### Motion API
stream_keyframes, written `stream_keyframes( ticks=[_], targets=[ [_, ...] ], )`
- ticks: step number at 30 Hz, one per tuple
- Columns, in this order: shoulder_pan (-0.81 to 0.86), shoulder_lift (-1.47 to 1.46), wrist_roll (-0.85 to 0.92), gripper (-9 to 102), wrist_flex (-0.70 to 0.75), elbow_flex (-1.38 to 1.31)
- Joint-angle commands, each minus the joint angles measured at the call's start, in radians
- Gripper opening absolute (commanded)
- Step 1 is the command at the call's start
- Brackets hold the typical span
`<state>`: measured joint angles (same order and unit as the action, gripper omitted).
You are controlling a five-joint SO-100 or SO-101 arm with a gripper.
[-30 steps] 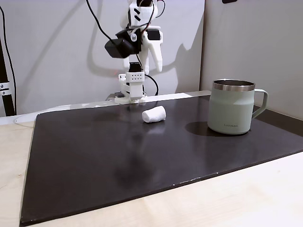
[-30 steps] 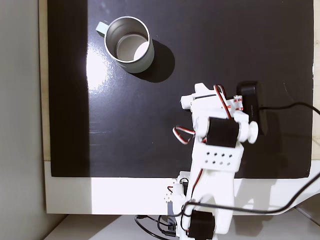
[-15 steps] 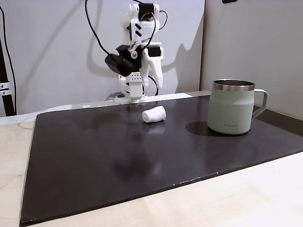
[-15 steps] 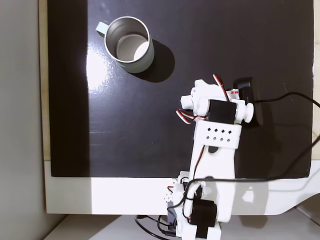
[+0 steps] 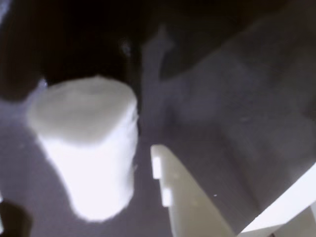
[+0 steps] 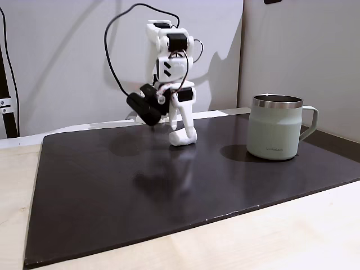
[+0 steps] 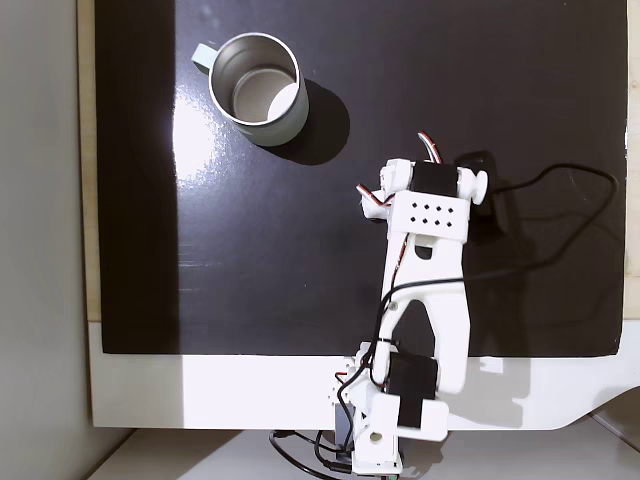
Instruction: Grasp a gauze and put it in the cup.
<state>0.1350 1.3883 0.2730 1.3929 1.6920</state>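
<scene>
Step in hand: the approach to the grasp. I have the end effector (image 6: pixel 183 134) lowered over the gauze (image 6: pixel 181 138), which lies on its side on the black mat (image 6: pixel 112 191) near the mat's far edge in a fixed view, roughly midway along that edge. In the wrist view the gauze (image 5: pixel 91 148) fills the left half of the picture, with 1 white finger (image 5: pixel 185 197) just beside it on the right and a narrow strip of dark mat between the 2. The jaws stand apart; nothing is clamped yet. I cannot tell where the second finger sits, since only a dark patch shows at the lower left corner of the wrist view.

The cup (image 6: pixel 277 126) stands upright toward the right edge of the mat in that fixed view, well apart from the gauze, with its handle turned away from the arm. From above, the cup (image 7: pixel 262 110) looks empty.

Next move, as I judge it: settle until the roll lies between both fingers, then close. The roll is soft, so I expect it to compress; a grip across its middle should hold better than 1 near an end. After that comes a lift high enough to clear the steel rim.
</scene>
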Motion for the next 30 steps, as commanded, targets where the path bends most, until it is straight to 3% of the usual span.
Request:
stream_keyframes(
  ticks=[1,14,24,30],
  targets=[
    [0.008,-0.028,-0.009,34,-0.032,-0.003],
    [-0.054,-0.087,-0.038,29,-0.098,0.025],
    [-0.064,-0.069,-0.048,0,-0.106,0.034],
    [-0.064,-0.032,-0.048,0,-0.094,0.048]
  ],
)
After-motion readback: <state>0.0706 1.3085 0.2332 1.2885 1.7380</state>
